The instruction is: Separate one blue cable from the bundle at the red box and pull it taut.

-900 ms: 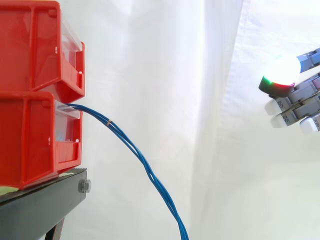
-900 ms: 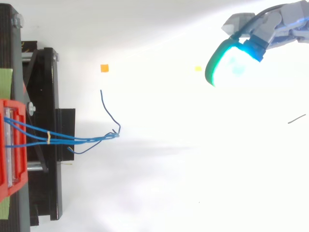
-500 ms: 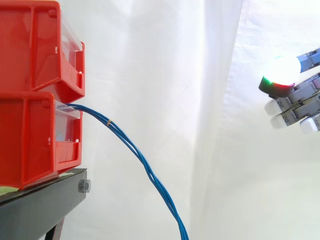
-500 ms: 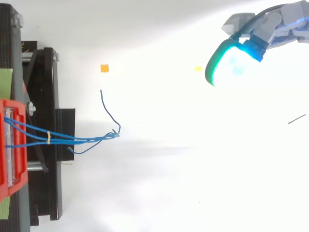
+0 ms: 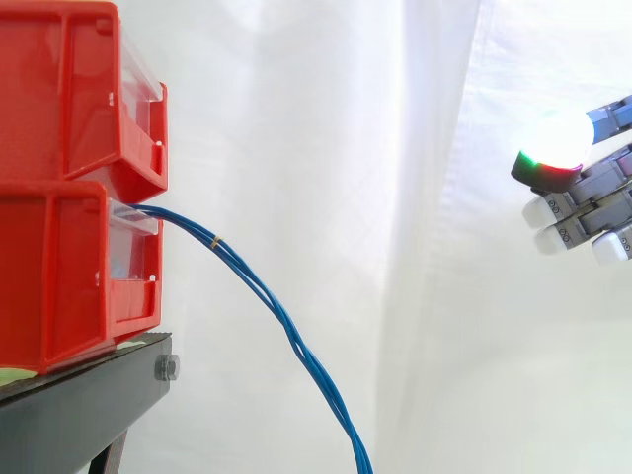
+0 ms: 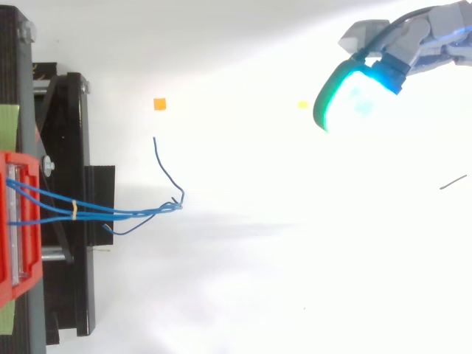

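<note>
— Nothing has moved since the earlier frames, cables and hand alike. Where's the bundle?

— The blue cables (image 5: 259, 288) leave the lower red box (image 5: 59, 276) at 9 o'clock in the side view. They are held by a yellow tie (image 5: 214, 240) just outside the box and sag slack toward 6 o'clock. From above, they fan out past the black stand (image 6: 63, 147), and one loose end (image 6: 164, 166) curls toward 12 o'clock.

— And the hand?

— The hand (image 5: 592, 193) is well apart from them, at 3 o'clock in the side view and 1 o'clock from above. Its fingers (image 5: 548, 209) are straight and spread from the thumb, gripping nothing.

— So which step?

— I'd say the approach, with no cable singled out yet.

— What does the next move need?

— The hand has to travel toward 9 o'clock and come down to the strands. Past the tie, where they splay, looks the easiest place to pinch just one. Then it pulls away from the box until the sag is gone. Catching a second strand is the risk.
</note>
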